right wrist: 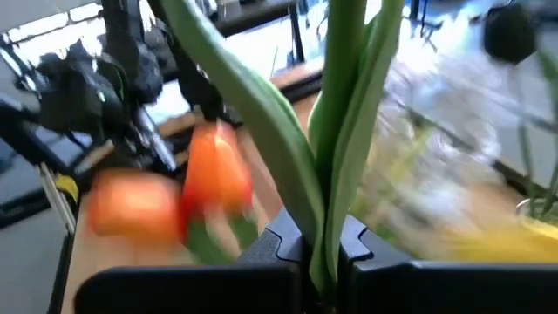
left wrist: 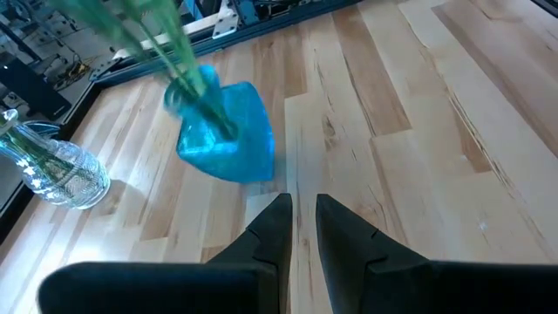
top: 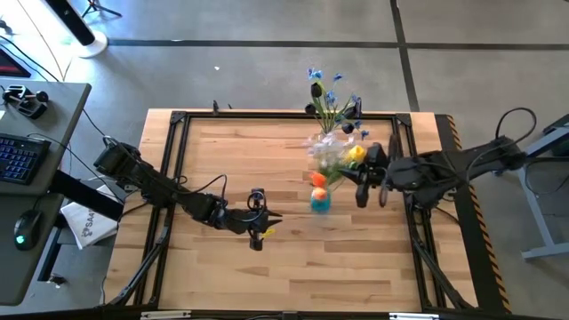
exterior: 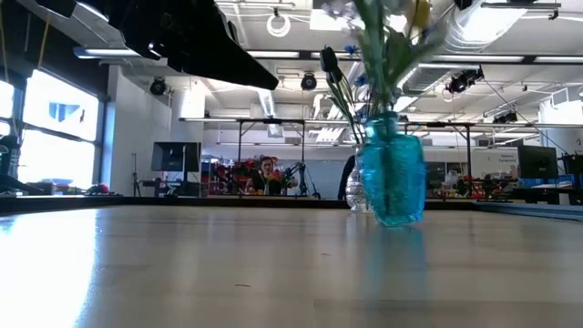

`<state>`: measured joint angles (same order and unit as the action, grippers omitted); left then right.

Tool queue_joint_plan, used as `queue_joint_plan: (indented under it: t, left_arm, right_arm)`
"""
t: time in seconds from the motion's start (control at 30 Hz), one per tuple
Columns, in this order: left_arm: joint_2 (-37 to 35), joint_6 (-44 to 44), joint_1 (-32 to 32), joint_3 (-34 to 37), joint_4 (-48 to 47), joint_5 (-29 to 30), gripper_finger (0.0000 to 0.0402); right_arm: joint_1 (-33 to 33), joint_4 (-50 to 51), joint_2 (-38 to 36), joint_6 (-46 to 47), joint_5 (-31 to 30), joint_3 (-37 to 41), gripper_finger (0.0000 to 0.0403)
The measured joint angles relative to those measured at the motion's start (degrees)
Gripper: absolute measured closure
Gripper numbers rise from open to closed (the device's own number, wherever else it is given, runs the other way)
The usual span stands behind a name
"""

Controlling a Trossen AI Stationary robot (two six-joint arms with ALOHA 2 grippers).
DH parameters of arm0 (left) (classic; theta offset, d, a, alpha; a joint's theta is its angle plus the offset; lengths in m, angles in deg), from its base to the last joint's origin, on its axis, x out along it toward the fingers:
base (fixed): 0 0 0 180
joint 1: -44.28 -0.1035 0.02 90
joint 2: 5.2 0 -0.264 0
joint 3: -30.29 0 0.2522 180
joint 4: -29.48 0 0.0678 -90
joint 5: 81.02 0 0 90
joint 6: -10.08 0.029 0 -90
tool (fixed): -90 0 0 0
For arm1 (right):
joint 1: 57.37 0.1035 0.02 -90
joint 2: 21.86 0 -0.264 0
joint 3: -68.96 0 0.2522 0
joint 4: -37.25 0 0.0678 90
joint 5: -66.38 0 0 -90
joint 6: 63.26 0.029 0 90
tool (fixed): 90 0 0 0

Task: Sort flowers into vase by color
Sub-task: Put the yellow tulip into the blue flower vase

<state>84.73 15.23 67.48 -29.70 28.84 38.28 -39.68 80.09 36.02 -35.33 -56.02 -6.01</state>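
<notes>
A blue glass vase (top: pixel 321 202) (exterior: pixel 393 178) (left wrist: pixel 228 135) stands on the table with green stems and orange-red heads (top: pixel 317 180) (right wrist: pixel 214 179) in it. Behind it a clear vase (top: pixel 325 142) (left wrist: pixel 54 167) holds blue flowers (top: pixel 316 75) and near-black heads (top: pixel 316 89). My right gripper (top: pixel 364 176) (right wrist: pixel 327 253) hovers beside the vases, shut on a green flower stem. A yellow head (top: pixel 356 153) shows right next to it. My left gripper (top: pixel 271 218) (left wrist: pixel 302 228) waits low over the table's middle, aimed at the blue vase, fingers almost together and holding nothing. My right gripper pinches a green stem (right wrist: pixel 342 174) and its long leaf (right wrist: pixel 244 105) between the two fingers. The stem runs straight out past the fingertips, lifted clear of the table. I cannot tell which head this stem carries.
A black metal frame (top: pixel 178 160) borders the wooden table. Bare wood lies in front of the left gripper and along the near side. A desk with keyboard and mouse (top: pixel 22 156) stands off the left edge. The room behind shows lab equipment and a person (exterior: pixel 267 173) far off.
</notes>
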Motion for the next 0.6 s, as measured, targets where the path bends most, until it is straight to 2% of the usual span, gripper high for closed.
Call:
queue_joint_plan:
  t: [0.17, 0.6]
  left_arm:
    - [0.00, -0.02, 0.00, -0.02, 0.00, -0.07, 0.0358]
    - [0.00, -0.29, 0.02, -0.02, -0.01, -0.17, 0.0358]
  right_arm:
    - [-2.42, 0.29, 1.28, -0.18, 4.03, 0.11, 0.0402]
    - [-2.79, 0.25, 1.26, -0.18, 4.59, 0.11, 0.0402]
